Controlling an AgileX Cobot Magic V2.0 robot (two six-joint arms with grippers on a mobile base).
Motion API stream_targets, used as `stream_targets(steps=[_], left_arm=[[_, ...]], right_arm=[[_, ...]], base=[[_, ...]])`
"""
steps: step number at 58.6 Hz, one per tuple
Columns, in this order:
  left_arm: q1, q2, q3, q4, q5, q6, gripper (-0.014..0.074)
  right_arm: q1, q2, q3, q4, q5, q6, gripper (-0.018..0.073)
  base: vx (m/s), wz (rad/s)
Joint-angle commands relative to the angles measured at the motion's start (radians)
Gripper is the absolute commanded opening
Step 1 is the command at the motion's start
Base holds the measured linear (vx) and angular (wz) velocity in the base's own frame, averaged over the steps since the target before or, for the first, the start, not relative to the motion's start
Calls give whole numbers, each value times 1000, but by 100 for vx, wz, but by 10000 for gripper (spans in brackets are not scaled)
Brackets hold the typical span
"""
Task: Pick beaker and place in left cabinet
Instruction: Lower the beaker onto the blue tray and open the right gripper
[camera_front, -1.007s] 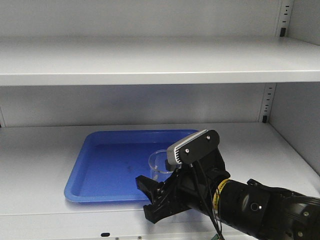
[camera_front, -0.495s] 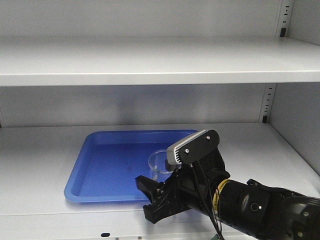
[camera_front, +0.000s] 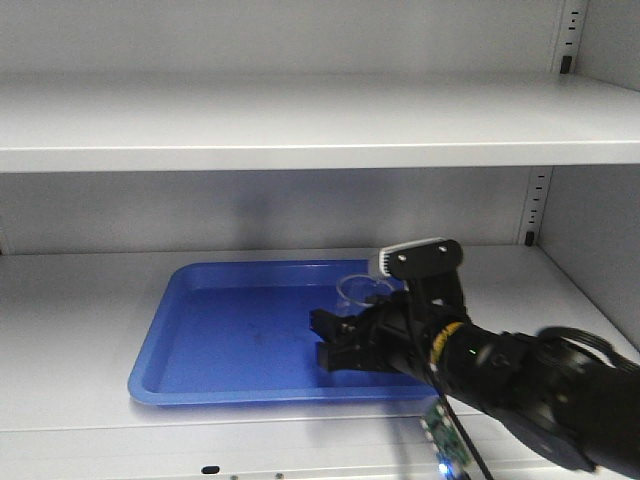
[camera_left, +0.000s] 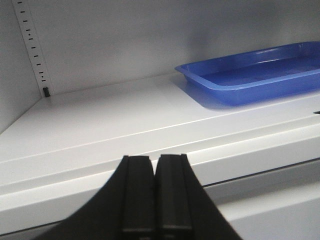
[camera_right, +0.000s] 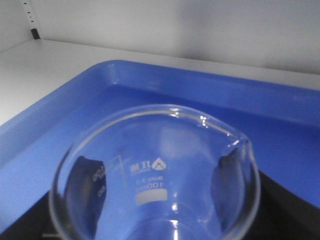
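The beaker is clear glass with white markings and a pouring lip, and it fills the right wrist view. My right gripper is shut on it, its dark fingers showing through the glass on both sides. From the front, the beaker and right gripper are over the right part of a blue tray on the left cabinet's lower shelf. My left gripper is shut and empty, just in front of the shelf edge, left of the tray.
An upper shelf runs across above the arm. Slotted uprights stand at the back corners. The cabinet's right wall is close to the right arm. Bare shelf lies left of the tray.
My right arm has moved deeper into the cabinet and to the right, carrying the beaker further over the tray. The tray has not moved.
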Motion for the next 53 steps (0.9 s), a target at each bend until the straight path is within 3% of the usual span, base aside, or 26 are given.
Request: stream_targets(steps=[1,19,29,37,53], left_arm=[[-1,-19,16,-3,-75,-3,1],[-1,-19,16,-3,-75,-3,1],[-1,-19,16,-3,-75,-3,1],[-1,-19,16,-3,-75,-3,1],[-1,-19,16,-3,-75,-3,1]], right_arm=[[-3,21,-104,8,-74,-1,-1],[-1,176,-217,7,-42,-1,33],[-1,203,-221,7,-17,-1,116],[-1,204,-221,-1,-22,-8,253],[-1,196,-221,-1,-38,-93,656]], base=[[0,0],[0,0],[0,0],[0,0],[0,0]])
